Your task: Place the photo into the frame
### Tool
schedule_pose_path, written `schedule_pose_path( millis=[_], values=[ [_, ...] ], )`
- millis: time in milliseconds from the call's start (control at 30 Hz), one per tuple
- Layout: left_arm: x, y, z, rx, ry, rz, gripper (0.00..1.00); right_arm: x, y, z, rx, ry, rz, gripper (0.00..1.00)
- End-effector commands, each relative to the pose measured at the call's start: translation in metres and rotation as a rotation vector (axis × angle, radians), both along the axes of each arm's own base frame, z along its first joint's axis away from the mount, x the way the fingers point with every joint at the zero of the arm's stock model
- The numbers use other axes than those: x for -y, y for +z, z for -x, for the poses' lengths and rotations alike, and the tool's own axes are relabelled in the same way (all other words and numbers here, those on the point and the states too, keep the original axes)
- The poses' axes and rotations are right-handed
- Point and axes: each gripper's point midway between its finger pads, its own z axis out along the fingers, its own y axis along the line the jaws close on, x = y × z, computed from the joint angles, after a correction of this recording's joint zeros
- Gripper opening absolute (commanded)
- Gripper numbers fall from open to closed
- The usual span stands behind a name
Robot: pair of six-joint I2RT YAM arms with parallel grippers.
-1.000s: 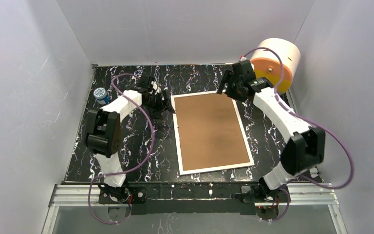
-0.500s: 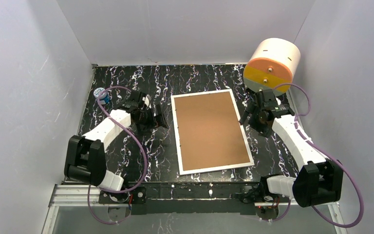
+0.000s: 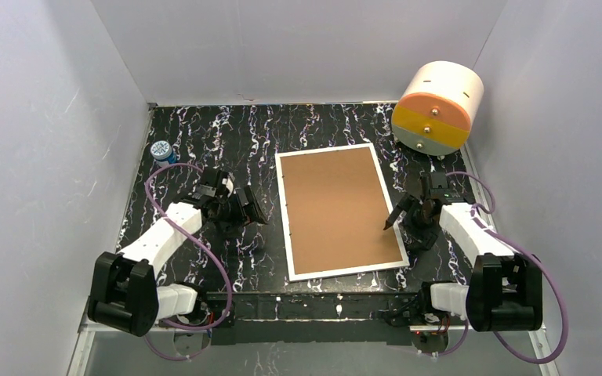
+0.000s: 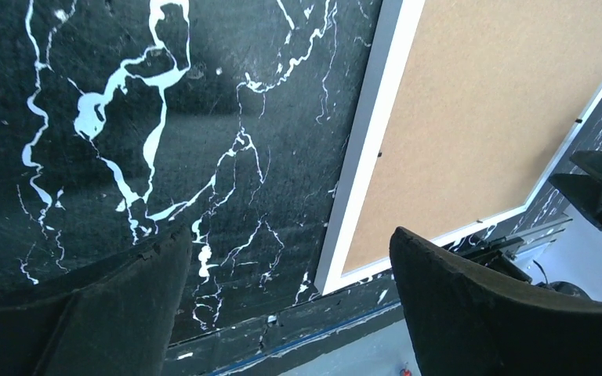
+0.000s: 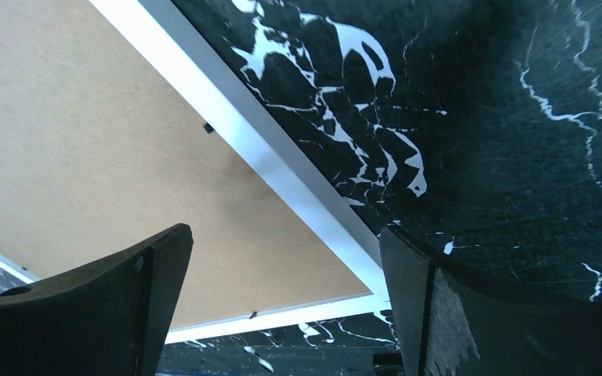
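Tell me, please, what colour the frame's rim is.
White; the frame shows best in the left wrist view.

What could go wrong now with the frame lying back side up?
The photo is out of sight, so whether it sits right in the frame, lying brown back up, cannot be checked. The rim tabs are too small to judge; if unlocked, lifting may drop the back. The open left tool and right tool sit close beside the frame and could nudge it.

One frame (image 3: 339, 210), one white-and-orange drum (image 3: 437, 108), one small blue container (image 3: 161, 150), two arms (image 3: 161, 235) (image 3: 464, 225)
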Motion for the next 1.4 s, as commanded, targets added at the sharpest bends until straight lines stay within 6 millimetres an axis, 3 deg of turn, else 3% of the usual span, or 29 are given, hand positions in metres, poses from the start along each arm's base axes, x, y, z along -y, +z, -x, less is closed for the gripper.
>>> schedule_pose_path(
  millis=[0,100,300,400,533,667,867,1000,1133,1267,1367],
  values=[
    [0.004,0.002,0.015,-0.028,-0.001,0.037,0.94,-0.012,-0.001,0.000,0.037,0.036,-0.100,0.98],
    [-0.001,0.002,0.019,-0.036,-0.001,0.005,0.94,-0.024,0.004,0.005,0.037,0.081,-0.169,0.98],
    [-0.054,0.001,0.019,-0.058,0.080,-0.299,0.95,-0.049,0.013,0.018,0.018,0.149,-0.326,0.96],
    [-0.064,0.003,0.021,-0.065,0.122,-0.351,0.96,-0.065,0.019,0.022,0.028,0.170,-0.416,0.95],
    [-0.068,0.003,0.024,-0.071,0.203,-0.347,0.96,-0.093,0.025,0.025,0.036,0.210,-0.508,0.94],
    [-0.067,-0.001,0.032,-0.085,0.260,-0.323,0.96,-0.127,0.021,0.022,0.033,0.277,-0.492,0.94],
    [-0.056,-0.008,0.041,-0.121,0.295,-0.241,0.95,-0.184,0.019,-0.003,0.069,0.391,-0.489,0.94],
    [-0.056,-0.015,0.044,-0.135,0.317,-0.235,0.94,-0.221,0.028,-0.017,0.081,0.479,-0.553,0.91],
    [-0.048,-0.019,0.036,-0.126,0.329,-0.195,0.94,-0.213,0.061,-0.040,0.173,0.526,-0.453,0.95],
    [-0.037,-0.022,0.024,-0.092,0.372,-0.116,0.93,-0.170,0.070,-0.052,0.191,0.506,-0.305,0.98],
    [-0.036,-0.021,0.017,-0.061,0.402,-0.101,0.92,-0.156,0.082,-0.081,0.284,0.489,-0.282,0.97]
  ],
)
